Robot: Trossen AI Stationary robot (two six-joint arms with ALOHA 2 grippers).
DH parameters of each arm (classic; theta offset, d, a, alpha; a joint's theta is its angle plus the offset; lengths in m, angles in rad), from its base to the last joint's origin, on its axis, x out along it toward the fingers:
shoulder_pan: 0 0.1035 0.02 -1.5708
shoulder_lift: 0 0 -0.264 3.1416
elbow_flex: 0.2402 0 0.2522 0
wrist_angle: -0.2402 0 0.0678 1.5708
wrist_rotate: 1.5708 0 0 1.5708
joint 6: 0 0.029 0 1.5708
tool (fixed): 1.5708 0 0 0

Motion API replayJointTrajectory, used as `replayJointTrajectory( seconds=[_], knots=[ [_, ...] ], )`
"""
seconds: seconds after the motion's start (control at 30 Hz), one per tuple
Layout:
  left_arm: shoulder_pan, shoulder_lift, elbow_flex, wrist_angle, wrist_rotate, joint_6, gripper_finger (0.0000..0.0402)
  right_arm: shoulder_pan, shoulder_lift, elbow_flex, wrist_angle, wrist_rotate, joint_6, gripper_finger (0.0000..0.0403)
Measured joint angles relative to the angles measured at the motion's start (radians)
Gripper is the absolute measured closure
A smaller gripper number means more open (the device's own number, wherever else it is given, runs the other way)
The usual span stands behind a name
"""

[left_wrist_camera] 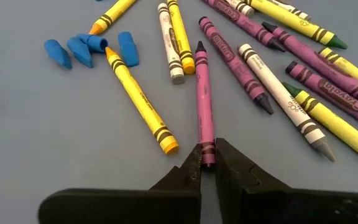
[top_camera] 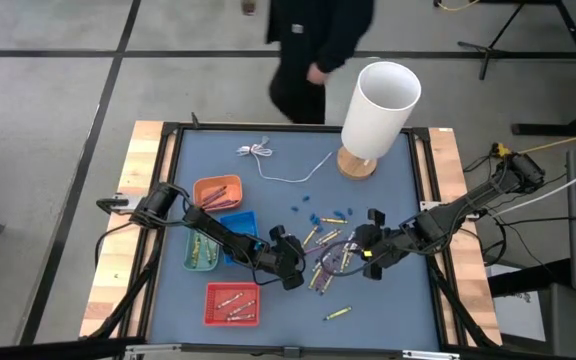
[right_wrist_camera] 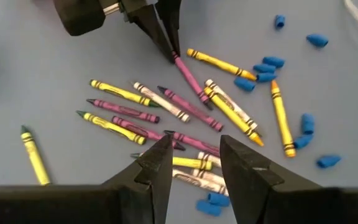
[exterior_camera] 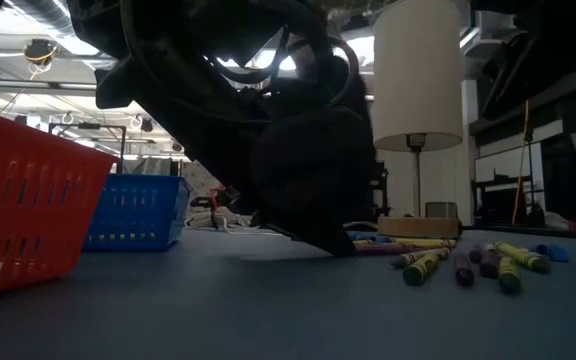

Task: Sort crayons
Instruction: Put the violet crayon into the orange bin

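Several crayons, yellow, purple, pink and white, lie scattered flat on the blue table [top_camera: 298, 300] at its middle [top_camera: 328, 255] [left_wrist_camera: 272, 68] [right_wrist_camera: 166, 118]. My left gripper [left_wrist_camera: 208, 169] [top_camera: 293, 268] is down at the pile's left side, shut on a pink crayon [left_wrist_camera: 203, 99] [right_wrist_camera: 190, 76]. My right gripper [right_wrist_camera: 194, 155] [top_camera: 368, 256] hovers open above the pile's right side, with nothing between its fingers. In the low view a dark gripper body [exterior_camera: 308, 170] hides the contact. My left gripper pinches the pink crayon's blunt end [left_wrist_camera: 207, 152] between its two fingertips. The fingers slant down from the table's left and lie in line with the crayon, which points away from them. The crayon's length lies on the table among the others.
Orange [top_camera: 217, 192], blue [top_camera: 236, 228], green [top_camera: 201, 250] and red [top_camera: 232, 303] trays stand at the left. Small blue bits [top_camera: 320, 213] [left_wrist_camera: 89, 50], a white cable [top_camera: 268, 160] and a lamp [top_camera: 378, 110] are farther back. One yellow crayon [top_camera: 338, 313] lies apart. A person [top_camera: 313, 45] stands beyond the far edge.
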Motion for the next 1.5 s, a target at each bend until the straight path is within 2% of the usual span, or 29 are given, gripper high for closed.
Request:
replayJointTrajectory(
  seconds=[0.23,0.43,0.6,0.73,0.93,1.13,1.33,1.5],
  knots=[
    [-0.009,-0.041,-0.005,-0.013,-0.001,0.005,0.0393,0.001,0.0,0.0,-0.001,-0.041,0.115,0.0271],
    [-0.016,-0.142,-0.003,-0.019,0.001,0.089,0.0394,0.0,0.0,0.0,-0.005,-0.122,0.143,0.0271],
    [-0.014,-0.249,-0.002,-0.111,0.002,0.156,0.0394,0.0,0.0,0.0,-0.006,-0.126,0.143,0.0272],
    [-0.004,-0.359,-0.002,-0.298,0.003,0.181,0.0394,0.0,0.0,0.0,-0.008,-0.124,0.137,0.0272],
    [0.021,-0.557,-0.001,-0.69,0.001,0.172,0.0394,0.0,0.0,0.0,-0.006,-0.123,0.136,0.0272],
    [0.044,-0.723,-0.001,-1.056,0.002,0.075,0.0394,0.0,0.0,0.0,-0.006,-0.077,0.124,0.0272],
    [0.061,-0.773,-0.001,-1.354,0.0,-0.036,0.0394,0.0,0.0,0.0,-0.005,-0.023,0.029,0.0272],
    [0.081,-0.77,-0.016,-1.432,-0.002,-0.033,0.0394,0.0,0.0,0.0,-0.005,-0.017,-0.014,0.0272]
  ],
)
